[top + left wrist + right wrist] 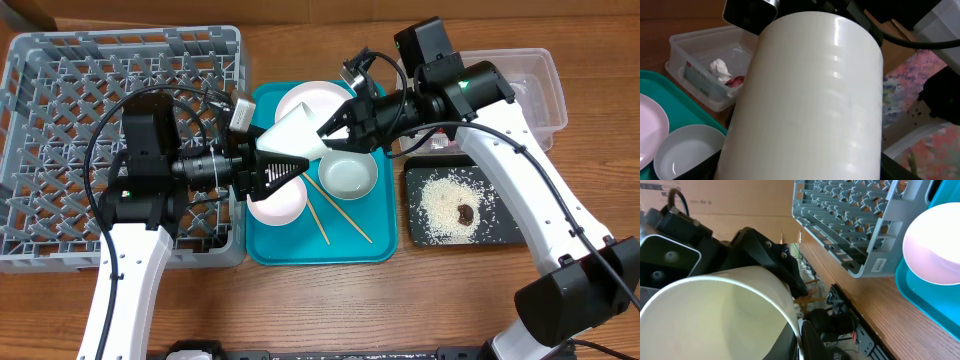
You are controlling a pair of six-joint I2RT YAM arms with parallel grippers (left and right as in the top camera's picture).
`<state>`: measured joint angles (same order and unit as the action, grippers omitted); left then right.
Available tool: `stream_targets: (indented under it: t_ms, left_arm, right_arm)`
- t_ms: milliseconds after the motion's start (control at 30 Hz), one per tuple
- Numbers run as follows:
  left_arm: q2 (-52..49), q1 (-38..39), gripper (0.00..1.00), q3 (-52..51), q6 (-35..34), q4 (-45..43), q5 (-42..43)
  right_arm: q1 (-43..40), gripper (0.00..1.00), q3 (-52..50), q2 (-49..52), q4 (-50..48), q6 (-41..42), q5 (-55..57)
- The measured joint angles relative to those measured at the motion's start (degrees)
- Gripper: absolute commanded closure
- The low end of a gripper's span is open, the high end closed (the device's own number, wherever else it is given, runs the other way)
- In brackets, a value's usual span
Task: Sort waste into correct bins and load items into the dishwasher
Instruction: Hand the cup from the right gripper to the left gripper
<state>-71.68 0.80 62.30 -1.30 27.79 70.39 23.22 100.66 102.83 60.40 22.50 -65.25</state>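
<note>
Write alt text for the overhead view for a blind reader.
The left claw and right claw meet at a white cup lifted over a teal tray holding a plate, two bowls and chopsticks. A grey dish rack sits left; a black tray of rice and a clear tub sit right.

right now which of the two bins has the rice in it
The shallow black tray: white rice and a brown lump lie in it. The clear tub behind it holds a crumpled wrapper instead.
</note>
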Motion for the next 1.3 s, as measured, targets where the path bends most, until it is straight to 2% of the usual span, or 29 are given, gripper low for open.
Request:
stream_targets:
  t_ms: [100,233,467,633,867,1033,1300]
  left_arm:
    - [0.0,-0.02,0.37,0.0,0.04,-0.2,0.28]
    - [0.0,-0.02,0.2,0.0,0.11,-0.59,0.52]
    - [0.0,-0.02,0.2,0.0,0.02,-2.03,0.11]
    - [0.0,-0.5,0.24,0.0,0.0,-2.58,0.52]
    - [0.0,-1.44,0.34,0.0,-0.02,-3.8,3.21]
    - [0.0,-1.66,0.37,0.0,-0.22,-5.38,4.44]
    - [0.0,-1.66,0.49,0.0,-0.22,-6.34,4.85]
  right_arm:
    - [0.0,0.96,0.0,0.0,0.11,0.02,-0.22]
    - [-0.04,0.96,0.0,0.0,0.15,0.04,-0.46]
    - [0.07,0.96,0.0,0.0,1.01,0.17,-0.55]
    - [0.04,0.96,0.0,0.0,2.1,0.22,-0.55]
    - [0.04,0.96,0.0,0.0,2.21,0.39,-1.75]
    - [-0.04,0.96,0.0,0.0,2.16,0.39,-2.95]
    - [-0.22,0.95,0.0,0.0,2.19,0.37,-3.76]
